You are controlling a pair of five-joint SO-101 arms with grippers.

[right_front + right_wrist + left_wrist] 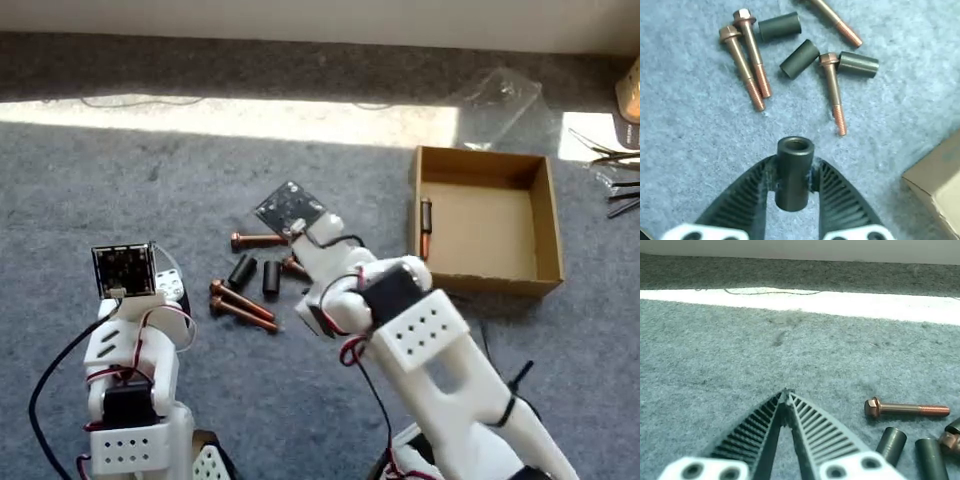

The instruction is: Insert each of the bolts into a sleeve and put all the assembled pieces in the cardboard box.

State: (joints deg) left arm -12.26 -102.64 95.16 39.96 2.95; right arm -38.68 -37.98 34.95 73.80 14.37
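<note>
My right gripper [794, 161] is shut on a dark sleeve [795, 172], held above the grey carpet with its open end facing away from the wrist. Beyond it lie two copper bolts [747, 62] side by side, a third bolt [833, 92] and a fourth [836, 21]. Three loose sleeves [800, 59] lie among them. My left gripper [786, 394] is shut on nothing, low over bare carpet, left of a bolt [905, 409] and two sleeves [891, 445]. The cardboard box [545, 225] sits at the right with one assembled piece [425, 228] inside.
The right arm [420, 330] reaches across the middle toward the parts pile [255, 285]. The left arm [130, 340] stands at the near left. A clear plastic bag [500, 95] lies behind the box and dark tools [620, 190] at the right edge.
</note>
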